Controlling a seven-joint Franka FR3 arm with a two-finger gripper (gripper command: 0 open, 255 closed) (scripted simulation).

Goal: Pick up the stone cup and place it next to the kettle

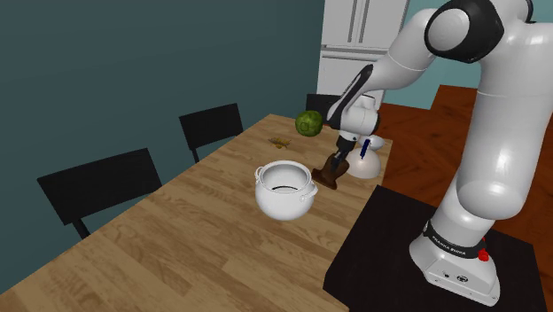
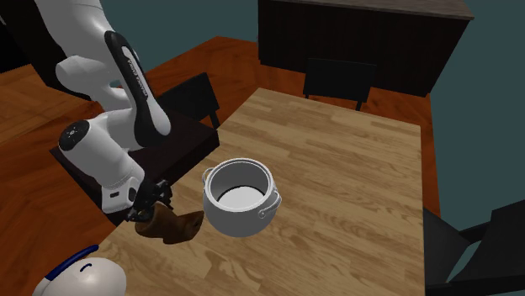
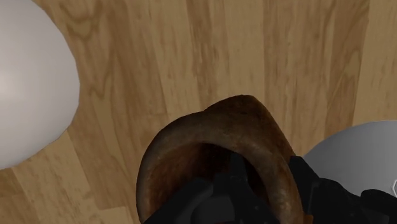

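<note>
I, the gripper (image 3: 270, 191), have the brown cup (image 3: 210, 127) by its wall. One of my fingers (image 3: 234, 186) reaches down inside the mouth and the other sits outside the rim, so my gap is narrow and pinches that one side of the cup.

The cup hangs aslant off my fingertips, between the white domed kettle (image 3: 25, 83) and the white two-handled pot (image 3: 356, 153). On the far side of the cup from the kettle, the pot lies close against my outer finger. Bare wooden table (image 3: 191, 51) separates the cup from the kettle.

In the second exterior view, the cup (image 2: 175, 227) leans over. Its long axis follows my own slant rather than standing upright, with the mouth towards me (image 2: 150, 210) and the base pointing away from the kettle (image 2: 80, 277) towards the pot (image 2: 240, 198). I cannot tell whether its base touches the wood.

In the shoulder view, the cup (image 1: 329, 181) is near the kettle (image 1: 366, 162), at the table's edge.

I judge that the coming move is a short carry from the pot's side towards the kettle. I should then level the cup so that its base meets the table flat.
</note>
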